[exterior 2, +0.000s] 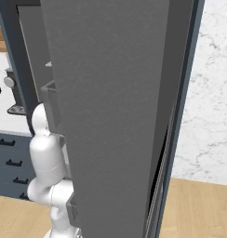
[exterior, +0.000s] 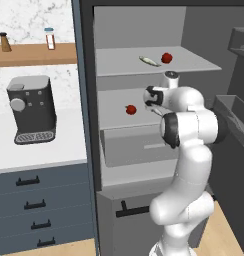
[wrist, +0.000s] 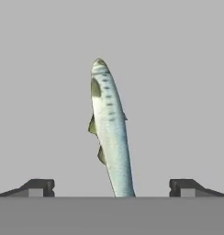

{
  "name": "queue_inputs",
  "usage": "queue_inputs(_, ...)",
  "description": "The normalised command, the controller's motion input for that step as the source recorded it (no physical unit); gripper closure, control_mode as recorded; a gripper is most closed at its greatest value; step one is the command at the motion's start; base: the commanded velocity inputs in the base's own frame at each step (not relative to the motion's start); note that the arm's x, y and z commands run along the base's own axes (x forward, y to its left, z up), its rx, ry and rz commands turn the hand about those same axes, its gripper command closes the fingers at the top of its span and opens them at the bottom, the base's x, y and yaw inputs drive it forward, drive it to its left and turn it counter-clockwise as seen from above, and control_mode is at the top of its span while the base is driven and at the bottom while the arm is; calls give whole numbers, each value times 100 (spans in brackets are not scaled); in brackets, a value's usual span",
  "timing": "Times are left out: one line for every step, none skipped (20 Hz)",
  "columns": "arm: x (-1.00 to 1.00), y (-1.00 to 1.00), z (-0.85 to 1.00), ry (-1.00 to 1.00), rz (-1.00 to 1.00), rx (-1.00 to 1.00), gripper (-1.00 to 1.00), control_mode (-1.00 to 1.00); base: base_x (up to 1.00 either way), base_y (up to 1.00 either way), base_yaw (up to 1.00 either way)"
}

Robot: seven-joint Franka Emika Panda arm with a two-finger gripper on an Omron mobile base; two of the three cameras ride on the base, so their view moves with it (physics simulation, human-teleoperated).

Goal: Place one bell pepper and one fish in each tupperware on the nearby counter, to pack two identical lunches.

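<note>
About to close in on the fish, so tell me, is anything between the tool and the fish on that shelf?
Nothing visible. In the hand view the fish lies on bare grey shelf, running down between the open tool's two fingertips, with no other item between them.

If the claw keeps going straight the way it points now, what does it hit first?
Most likely the fish: it lies between the open claw's fingertips on the grey fridge shelf. How far ahead it is, I can't judge.

A dark coffee machine (exterior: 31, 109) stands beneath a wooden wall shelf (exterior: 36, 54) holding a white red-labelled bottle (exterior: 49, 38) and a brown shaker (exterior: 4, 42), beside an open grey fridge (exterior: 144, 100).
</note>
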Motion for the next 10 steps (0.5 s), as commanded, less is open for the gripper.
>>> queue_inputs(51, 0, -37, 0, 5, 0, -100, -100, 0, 0, 0)
queue_inputs(52, 0, -36, 0, 5, 0, -100, -100, 0, 0, 0)
queue_inputs(51, 0, -32, 0, 5, 0, -100, -100, 0, 0, 0)
queue_inputs(53, 0, -26, 0, 5, 0, -100, -100, 0, 0, 0)
queue_inputs(56, 0, -25, 0, 5, 0, -100, -100, 0, 0, 0)
queue_inputs(58, 0, -25, 0, 5, 0, -100, -100, 0, 0, 0)
queue_inputs(60, 0, -22, 0, 5, 0, -100, -100, 0, 0, 0)
queue_inputs(64, 0, -14, 0, 4, 0, -100, -100, 0, 0, 0)
queue_inputs(67, 0, -5, 0, 3, 0, -100, -100, 0, 0, 0)
queue_inputs(66, 0, 0, 0, 3, 0, -100, -100, 0, 0, 0)
